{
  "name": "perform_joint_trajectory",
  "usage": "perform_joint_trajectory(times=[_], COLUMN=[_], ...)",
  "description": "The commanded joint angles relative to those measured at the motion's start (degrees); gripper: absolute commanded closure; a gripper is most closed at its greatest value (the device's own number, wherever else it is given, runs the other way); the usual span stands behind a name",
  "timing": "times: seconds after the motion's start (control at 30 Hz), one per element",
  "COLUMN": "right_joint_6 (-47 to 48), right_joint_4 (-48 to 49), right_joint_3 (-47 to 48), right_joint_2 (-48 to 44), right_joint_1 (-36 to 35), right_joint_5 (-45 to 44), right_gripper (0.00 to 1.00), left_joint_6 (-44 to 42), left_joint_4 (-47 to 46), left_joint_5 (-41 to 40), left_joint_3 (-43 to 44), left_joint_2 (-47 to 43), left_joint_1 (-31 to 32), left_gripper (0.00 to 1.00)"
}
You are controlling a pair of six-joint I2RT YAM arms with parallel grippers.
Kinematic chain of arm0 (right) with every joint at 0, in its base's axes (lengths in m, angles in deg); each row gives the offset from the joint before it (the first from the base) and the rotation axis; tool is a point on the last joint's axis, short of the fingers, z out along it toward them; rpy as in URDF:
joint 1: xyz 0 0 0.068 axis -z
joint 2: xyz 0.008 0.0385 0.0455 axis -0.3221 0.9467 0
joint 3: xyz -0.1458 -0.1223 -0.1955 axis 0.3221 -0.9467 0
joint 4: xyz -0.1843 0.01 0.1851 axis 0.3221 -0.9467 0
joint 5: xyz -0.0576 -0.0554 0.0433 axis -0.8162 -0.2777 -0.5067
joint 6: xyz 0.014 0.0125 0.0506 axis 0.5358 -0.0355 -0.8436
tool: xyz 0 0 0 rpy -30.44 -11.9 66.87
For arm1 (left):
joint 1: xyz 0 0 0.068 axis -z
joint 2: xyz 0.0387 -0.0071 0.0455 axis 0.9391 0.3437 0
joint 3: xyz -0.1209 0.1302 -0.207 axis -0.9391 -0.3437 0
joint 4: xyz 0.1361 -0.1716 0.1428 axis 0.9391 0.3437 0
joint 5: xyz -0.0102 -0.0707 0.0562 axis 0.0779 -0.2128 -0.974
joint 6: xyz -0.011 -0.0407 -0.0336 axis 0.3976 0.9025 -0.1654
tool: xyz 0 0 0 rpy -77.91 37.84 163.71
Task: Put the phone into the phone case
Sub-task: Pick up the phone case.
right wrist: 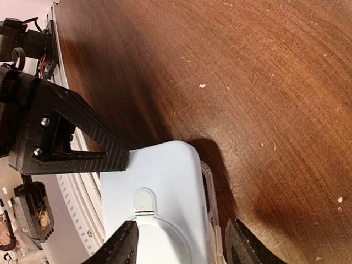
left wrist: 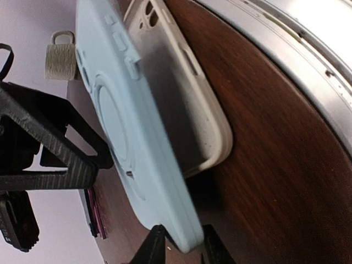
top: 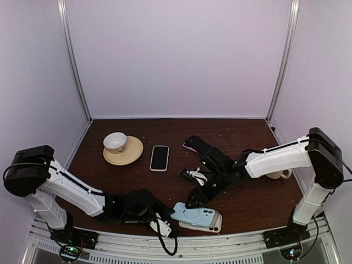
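Beneath the pale blue silicone phone case (top: pixel 193 213) lies a cream plastic case (top: pixel 218 223). Left claw (left wrist: pixel 180 246) pinches the blue corner; right claw (right wrist: pixel 181 245), partly shut, straddles the other end.

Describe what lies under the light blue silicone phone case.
A cream plastic phone case lies beneath the light blue case, one side showing; the rest is covered.

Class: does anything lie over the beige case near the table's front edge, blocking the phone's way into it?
Yes. The light blue case lies tilted over the beige case, covering most of it; the left pincer grips its edge.
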Motion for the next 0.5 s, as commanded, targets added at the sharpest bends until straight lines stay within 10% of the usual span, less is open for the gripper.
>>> perform_joint_trajectory(times=[0.0,0.47], right_joint_6=[0.4,2.6], right_joint_4=[-0.1,-5.2], right_joint_3=[0.5,1.2], right_joint_2=[0.0,-7.0], right_joint_1=[0.1,3.5], right_joint_5=[0.9,-0.4], right_gripper=[0.43,0.36], left_joint_6=[3.1,17.0], left_joint_4=[4.8,14.0], left_joint_5=[1.8,2.5], left_joint_3=[2.1,7.3], left_joint_2=[-1.6,-5.6], left_joint_1=[0.1,-0.6], left_gripper=[0.89,1.00])
